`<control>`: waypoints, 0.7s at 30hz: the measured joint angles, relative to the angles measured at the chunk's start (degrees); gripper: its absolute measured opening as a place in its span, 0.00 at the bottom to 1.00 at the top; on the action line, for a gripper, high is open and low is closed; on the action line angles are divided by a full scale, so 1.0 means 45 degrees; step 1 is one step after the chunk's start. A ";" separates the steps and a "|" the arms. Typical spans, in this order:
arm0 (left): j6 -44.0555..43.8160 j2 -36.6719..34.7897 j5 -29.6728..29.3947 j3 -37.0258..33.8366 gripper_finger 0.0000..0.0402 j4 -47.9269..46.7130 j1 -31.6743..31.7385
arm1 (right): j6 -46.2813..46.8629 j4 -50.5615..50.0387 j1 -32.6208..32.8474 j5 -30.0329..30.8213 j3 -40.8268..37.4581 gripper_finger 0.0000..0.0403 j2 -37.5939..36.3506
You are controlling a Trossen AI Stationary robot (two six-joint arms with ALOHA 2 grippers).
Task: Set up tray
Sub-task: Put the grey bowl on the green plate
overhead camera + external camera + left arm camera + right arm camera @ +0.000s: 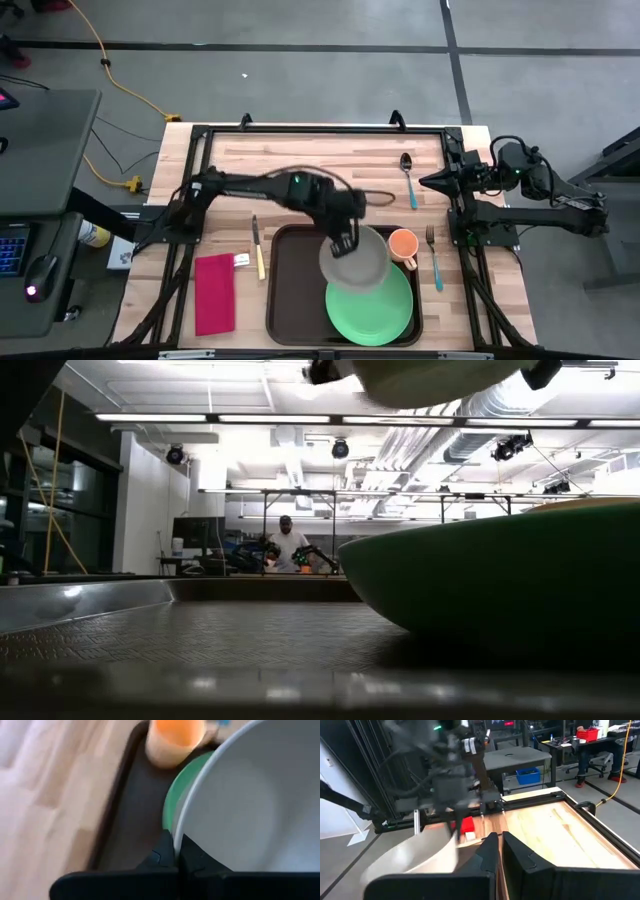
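The dark brown tray lies at the table's near middle, with a green plate resting flat in its right half. An orange cup stands at the tray's far right corner. My left gripper reaches in over the tray from the left and is shut on a pale grey bowl, which hangs above the plate's far edge. In the low view the bowl's underside is high above the green plate. My right gripper waits, shut, near the table's far right, beside the spoon. My left gripper pinches the bowl's rim on its far side, one finger inside the bowl and one outside. The fingers come from above, slanting down. The bowl is lifted clear of the tray and the plate.
A spoon and a fork lie on the wood to the right of the tray. A knife and a red napkin lie to its left. The tray's left half is bare. A person stands far behind the table.
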 joint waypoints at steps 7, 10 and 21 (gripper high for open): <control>-0.2130 0.1604 -0.0357 -0.0037 0.05 0.0681 -0.0995 | 0.0000 0.0184 0.0003 -0.0006 0.0005 0.00 -0.0050; -0.2757 0.2209 -0.0402 -0.0044 0.05 0.0962 -0.1190 | 0.0011 0.0269 0.0004 -0.0005 0.0005 0.00 -0.0139; -0.3475 0.3685 0.0689 -0.0006 0.04 0.2631 -0.1203 | 0.0180 0.0460 -0.0014 0.0128 0.0005 0.00 -0.0666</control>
